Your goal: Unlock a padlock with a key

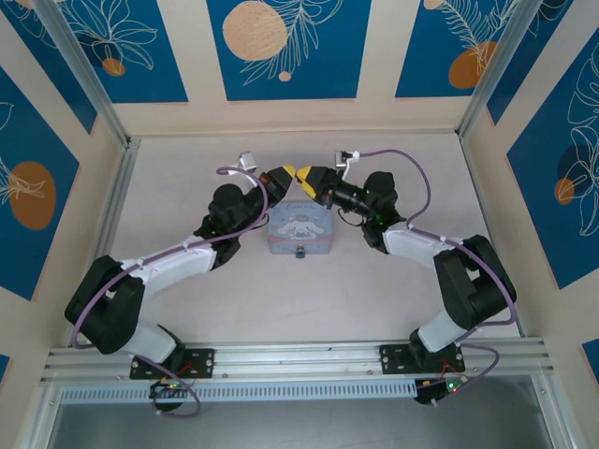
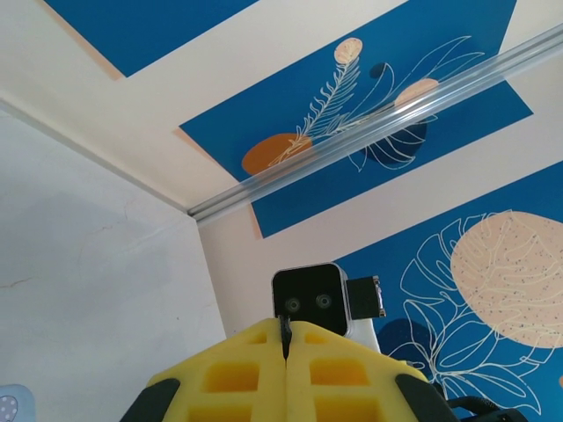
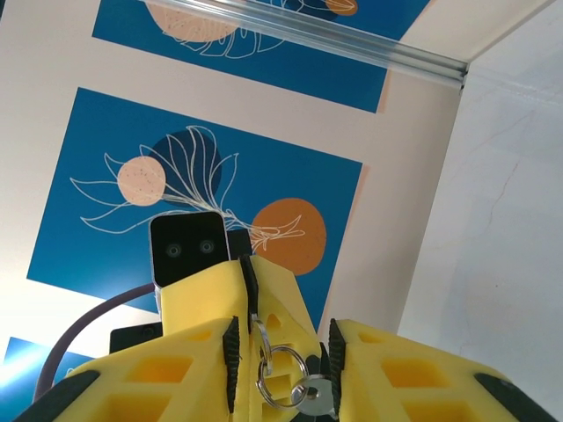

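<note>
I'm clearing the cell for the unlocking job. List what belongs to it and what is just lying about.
For the job: padlock, key, tin.
Lying about: nothing.

The scene is lit brightly and evenly from above, and only faint, soft shadows are cast beneath the arms (image 1: pixel 178 267) on the table (image 1: pixel 281 309). In the top view the corner posts (image 1: pixel 80 70) are splayed outward by the wide lens. A mild sheen is carried by the metal rail (image 2: pixel 369 132). The yellow fingers (image 2: pixel 237 378) nearest the lens are rendered slightly soft. The key (image 2: pixel 285 341) pinched in the left gripper (image 2: pixel 286 327) is reduced to a dark sliver, and a small glint is caught on the metal ring (image 3: pixel 280 374).
</note>
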You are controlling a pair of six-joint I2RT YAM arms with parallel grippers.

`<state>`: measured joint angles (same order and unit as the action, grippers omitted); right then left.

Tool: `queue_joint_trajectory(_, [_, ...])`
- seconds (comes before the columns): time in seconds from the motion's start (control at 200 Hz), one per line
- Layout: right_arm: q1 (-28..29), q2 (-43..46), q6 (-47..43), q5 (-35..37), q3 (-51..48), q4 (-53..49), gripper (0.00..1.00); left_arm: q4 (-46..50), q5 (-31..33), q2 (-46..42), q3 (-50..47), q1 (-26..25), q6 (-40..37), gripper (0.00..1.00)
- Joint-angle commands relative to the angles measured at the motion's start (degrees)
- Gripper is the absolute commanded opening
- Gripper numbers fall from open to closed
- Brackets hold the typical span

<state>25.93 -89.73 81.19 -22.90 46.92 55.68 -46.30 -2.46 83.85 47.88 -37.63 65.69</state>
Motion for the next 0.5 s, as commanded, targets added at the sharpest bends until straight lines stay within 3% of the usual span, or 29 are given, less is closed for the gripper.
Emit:
queue_joint_trajectory(0.0, [0.6,-0.8,0.4,0.6,1.3,3.0,0.33,-2.7,1.1,-0.1,-0.5,-0.7,0.1,0.00])
queue_joint_trajectory(0.495, [1.0,-1.8,0.7,0.2,2.2,2.9,0.23,-2.3,1.4,-0.1,-0.8,-0.9,0.0,0.00])
